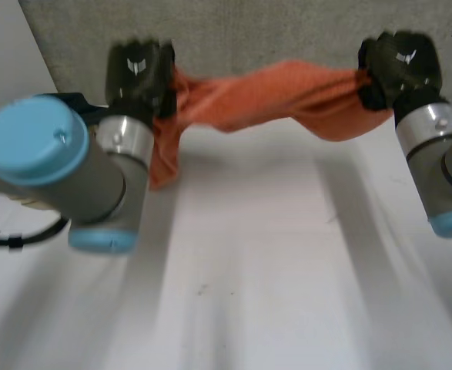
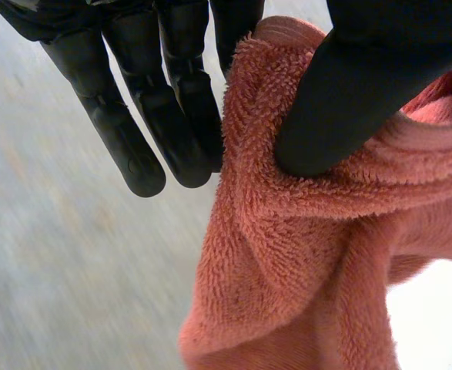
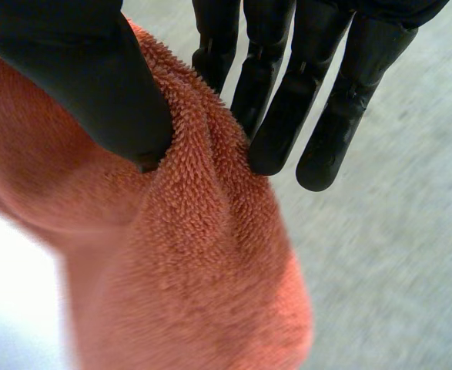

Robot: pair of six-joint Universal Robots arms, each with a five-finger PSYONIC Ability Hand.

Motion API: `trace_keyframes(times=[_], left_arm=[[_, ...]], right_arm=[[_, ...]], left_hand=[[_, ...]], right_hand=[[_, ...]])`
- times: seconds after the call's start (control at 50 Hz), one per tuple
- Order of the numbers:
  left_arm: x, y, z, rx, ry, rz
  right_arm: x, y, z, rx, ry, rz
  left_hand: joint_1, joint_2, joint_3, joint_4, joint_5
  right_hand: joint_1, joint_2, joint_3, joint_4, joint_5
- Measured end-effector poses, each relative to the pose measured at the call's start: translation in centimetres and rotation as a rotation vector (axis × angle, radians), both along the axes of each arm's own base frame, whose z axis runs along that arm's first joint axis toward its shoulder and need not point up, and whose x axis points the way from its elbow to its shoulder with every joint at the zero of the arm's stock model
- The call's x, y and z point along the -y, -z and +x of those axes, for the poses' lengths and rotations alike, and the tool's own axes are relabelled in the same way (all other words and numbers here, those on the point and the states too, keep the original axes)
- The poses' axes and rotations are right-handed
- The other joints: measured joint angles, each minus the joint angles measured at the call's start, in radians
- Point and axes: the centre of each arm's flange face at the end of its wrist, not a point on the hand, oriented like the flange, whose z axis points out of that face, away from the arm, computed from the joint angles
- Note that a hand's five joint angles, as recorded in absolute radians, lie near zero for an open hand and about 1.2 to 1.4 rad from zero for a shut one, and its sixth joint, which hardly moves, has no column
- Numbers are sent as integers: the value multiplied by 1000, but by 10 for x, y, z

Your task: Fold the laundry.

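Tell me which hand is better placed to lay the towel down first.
Probably left. Both hands pinch the orange towel, but a longer part hangs below the left hand, over the table; the right hand holds a short bunch.

Open table (image 1: 249,270) beneath the hanging towel (image 1: 272,96)

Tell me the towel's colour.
Plain orange, no pattern; the towel shows best in the left wrist view.

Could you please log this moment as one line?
left hand: pinches orange towel end | right hand: pinches other end | towel: lifted, sagging between both hands
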Motion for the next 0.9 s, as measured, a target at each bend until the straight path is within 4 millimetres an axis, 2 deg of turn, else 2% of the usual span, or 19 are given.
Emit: trace_keyframes(times=[0.02, 0.1, 0.12, 0.22, 0.3, 0.32, 0.36, 0.38, 0.4, 0.44, 0.46, 0.48, 0.5, 0.54, 0.56, 0.62, 0.66, 0.8, 0.9], left_arm=[[-13, 26, 5, 24, 14, 97], [-39, 68, 12, 74, 44, 251], [-53, 86, 15, 100, 59, 324], [-90, 125, 25, 172, 91, 507], [-111, 139, 31, 219, 107, 609], [-116, 139, 33, 232, 111, 633], [-118, 139, 33, 235, 113, 639], [-123, 134, 35, 249, 119, 660], [-125, 128, 35, 250, 123, 660], [-125, 128, 35, 250, 123, 660], [-123, 112, 35, 233, 126, 634], [-123, 112, 35, 233, 126, 634], [-120, 102, 34, 217, 125, 609], [-117, 98, 34, 210, 124, 597], [-106, 84, 35, 189, 116, 548], [-98, 78, 35, 188, 116, 517], [-77, 68, 34, 227, 148, 439], [-51, 74, 27, 408, 293, 318], [-34, 94, 13, 583, 445, 202]], right_arm=[[-8, 15, -3, -41, -11, 66], [-23, 50, -14, -174, -19, 215], [-31, 68, -22, -257, -24, 292], [-53, 105, -40, -480, -54, 457], [-68, 122, -52, -641, -86, 541], [-70, 125, -55, -682, -93, 559], [-71, 125, -56, -689, -94, 561], [-71, 125, -59, -716, -91, 565], [-69, 124, -61, -721, -85, 559], [-69, 124, -61, -721, -85, 559], [-68, 122, -61, -719, -81, 553], [-68, 122, -61, -719, -81, 553], [-61, 109, -62, -677, -52, 500], [-60, 105, -62, -664, -47, 488], [-58, 96, -61, -631, -38, 459], [-56, 85, -59, -586, -37, 425], [-54, 71, -56, -536, -50, 389], [-53, 64, -53, -512, -81, 373], [-50, 72, -50, -521, -94, 399]], left_hand=[[0, 2, 4, 0, 0], [0, 3, 5, 0, 0], [0, -2, 0, -4, -1], [0, -21, -15, -25, -2], [-267, -342, -332, -348, -295], [-539, -576, -565, -583, -531], [-585, -633, -622, -641, -591], [-725, -782, -770, -794, -747], [-743, -824, -813, -836, -793], [-743, -824, -813, -836, -793], [-743, -824, -813, -836, -793], [-743, -824, -813, -836, -793], [-743, -824, -813, -836, -793], [-743, -824, -813, -836, -793], [-743, -824, -813, -836, -793], [-743, -824, -813, -836, -793], [-743, -824, -813, -836, -793], [-803, -890, -892, -905, -849], [-781, -870, -869, -876, -822]], right_hand=[[0, 0, 0, 0, 2], [0, 0, 0, 0, 2], [0, 0, 0, 0, 2], [0, 0, 0, 1, 2], [-112, -114, -115, -111, -110], [-327, -399, -395, -372, -350], [-415, -503, -475, -471, -448], [-639, -786, -783, -780, -752], [-669, -835, -835, -826, -797], [-669, -835, -835, -826, -797], [-669, -835, -835, -826, -797], [-669, -835, -835, -826, -797], [-768, -950, -967, -949, -916], [-768, -950, -967, -949, -916], [-768, -950, -967, -949, -916], [-768, -950, -967, -949, -916], [-768, -950, -967, -949, -916], [-768, -950, -967, -949, -916], [-768, -950, -967, -949, -916]])
